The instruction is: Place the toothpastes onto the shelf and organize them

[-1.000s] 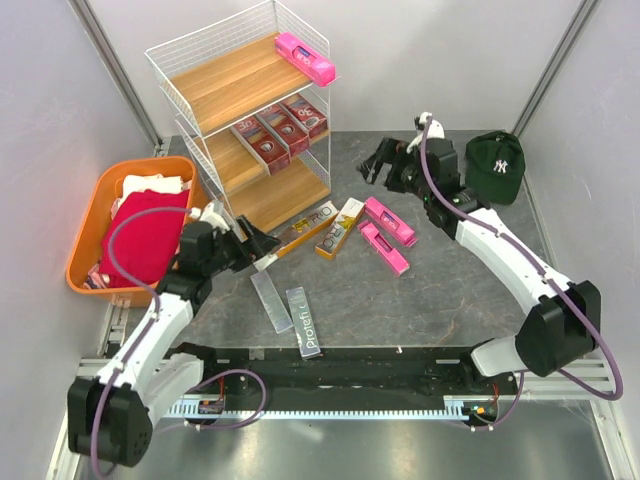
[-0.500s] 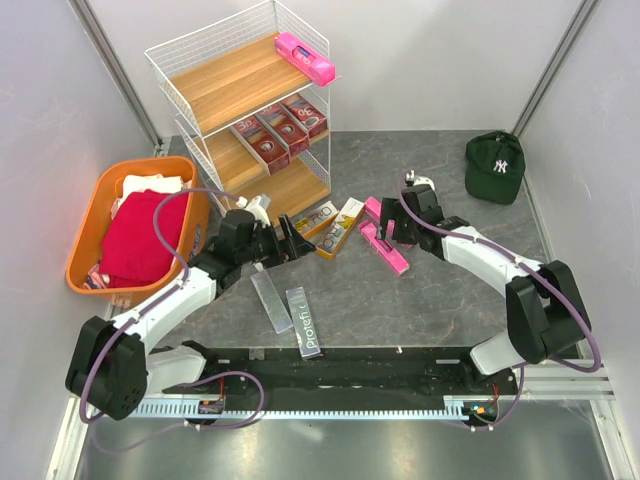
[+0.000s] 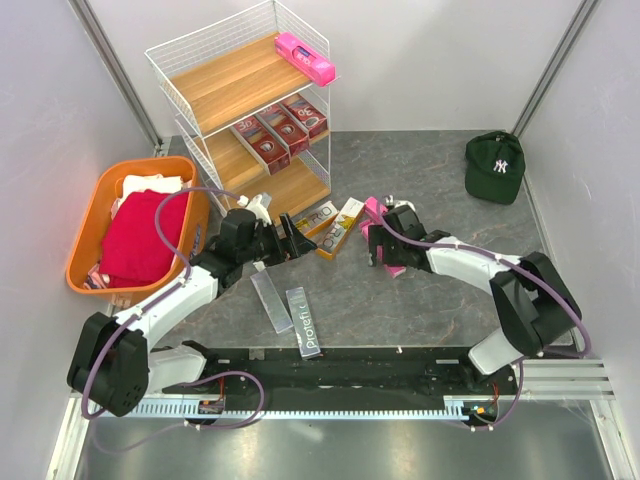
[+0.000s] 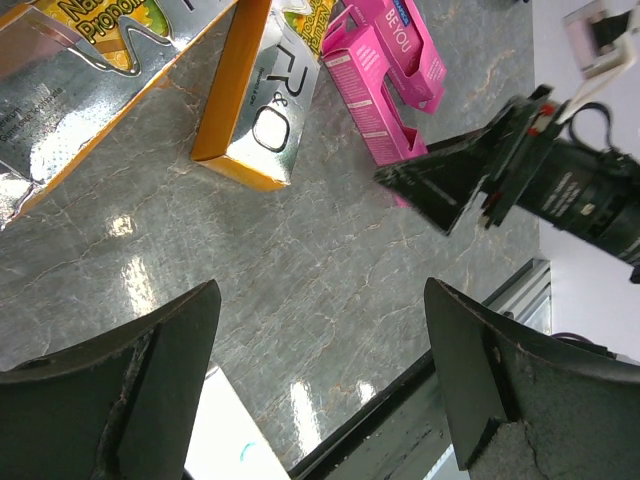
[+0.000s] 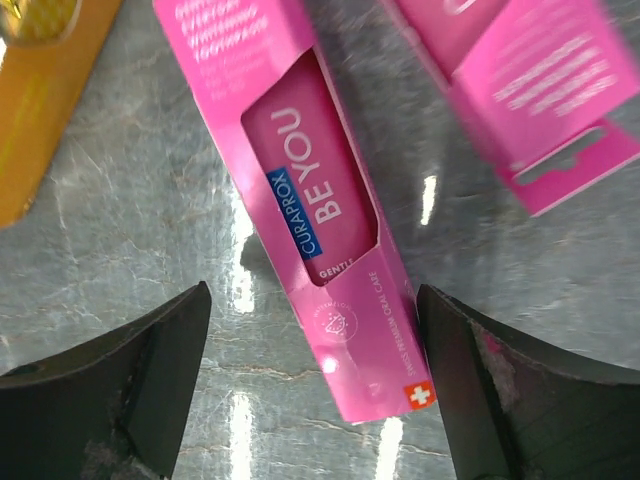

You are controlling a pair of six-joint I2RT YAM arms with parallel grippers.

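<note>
My right gripper point(image 3: 378, 240) is open low over two hot pink toothpaste boxes point(image 3: 394, 268) on the table. In the right wrist view its fingers point(image 5: 120, 380) straddle the near end of one pink box point(image 5: 330, 230), and the other pink box point(image 5: 520, 90) lies beside it. My left gripper point(image 3: 288, 238) is open and empty over bare table, near the gold-white-black boxes point(image 3: 340, 228). Both of these also show in the left wrist view point(image 4: 255, 110). The shelf point(image 3: 240, 110) holds one pink box point(image 3: 305, 58) on its top board and three dark red boxes point(image 3: 280, 128) on the middle board.
Two silver-grey boxes point(image 3: 270, 300) point(image 3: 303, 322) lie near the table's front edge. An orange basket point(image 3: 100, 200) with red and white cloths stands at the left. A dark green cap point(image 3: 495, 165) lies at the back right. The shelf's bottom board point(image 3: 275, 195) is bare.
My right arm has swung from the back right down to the pink boxes. My left arm moved right from the basket earlier and has stayed about still since.
</note>
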